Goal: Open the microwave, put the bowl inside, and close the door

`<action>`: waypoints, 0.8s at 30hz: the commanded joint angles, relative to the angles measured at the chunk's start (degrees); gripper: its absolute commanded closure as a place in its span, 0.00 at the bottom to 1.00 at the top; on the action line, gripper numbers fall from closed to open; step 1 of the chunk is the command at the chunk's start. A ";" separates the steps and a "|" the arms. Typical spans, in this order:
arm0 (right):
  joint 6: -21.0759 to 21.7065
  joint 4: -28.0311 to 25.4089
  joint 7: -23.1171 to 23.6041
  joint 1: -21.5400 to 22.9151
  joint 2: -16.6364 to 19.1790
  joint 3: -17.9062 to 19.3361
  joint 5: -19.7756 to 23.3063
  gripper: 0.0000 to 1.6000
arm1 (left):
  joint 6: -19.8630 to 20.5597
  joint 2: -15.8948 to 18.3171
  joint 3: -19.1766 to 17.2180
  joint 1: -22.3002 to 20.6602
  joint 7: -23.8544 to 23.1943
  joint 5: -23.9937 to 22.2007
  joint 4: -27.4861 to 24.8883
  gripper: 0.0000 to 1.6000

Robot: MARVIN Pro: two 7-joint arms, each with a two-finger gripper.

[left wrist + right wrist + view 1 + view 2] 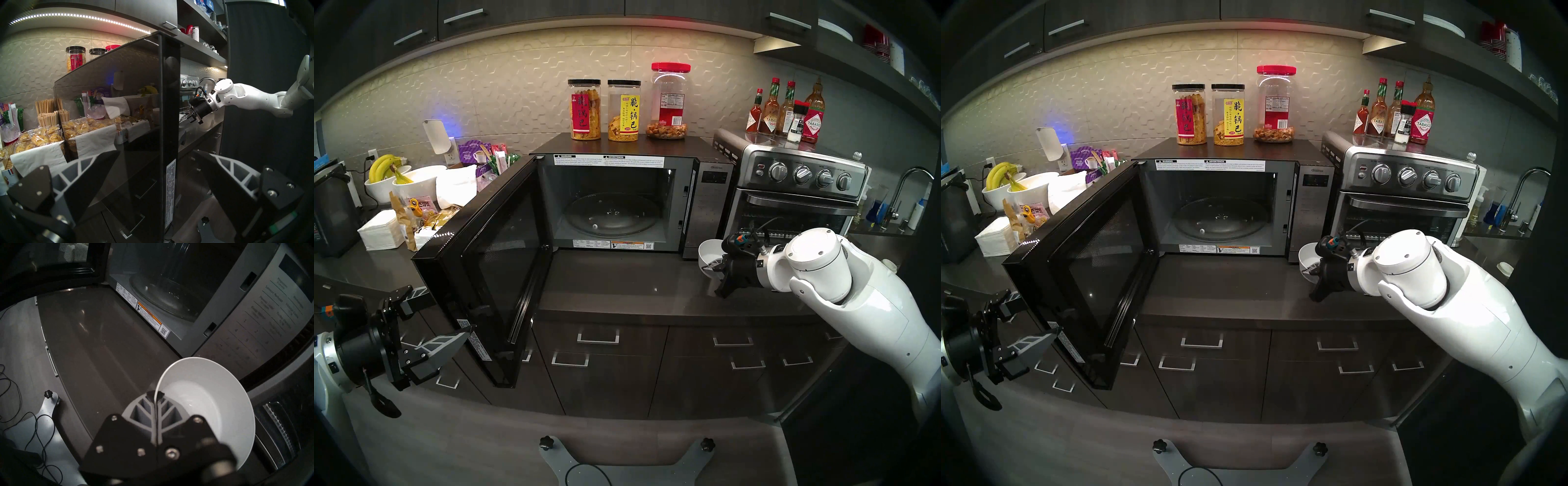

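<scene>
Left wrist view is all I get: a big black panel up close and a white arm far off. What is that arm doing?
Observer: Its right tool is shut on the rim of a small white bowl, one finger inside and one outside.
Operator: And the black panel?
Observer: That is the microwave door, swung wide open.
Operator: Anything inside yet?
Observer: Only the glass turntable; the bowl is outside, by the control panel.
</scene>
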 commanded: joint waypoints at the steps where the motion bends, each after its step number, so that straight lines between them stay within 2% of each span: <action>1: 1.28 -0.86 0.42 4.31 -2.91 -1.18 -2.00 1.00 | 0.04 -0.10 0.07 -0.13 -0.33 -0.52 -0.29 0.00; 15: 4.77 -1.36 1.21 8.50 -8.25 -4.81 -5.11 1.00 | 0.04 -0.09 0.08 -0.13 -0.32 -0.51 -0.29 0.00; 24: 7.06 1.38 0.95 11.57 -13.47 -8.34 -7.38 1.00 | 0.04 -0.09 0.08 -0.13 -0.33 -0.52 -0.29 0.00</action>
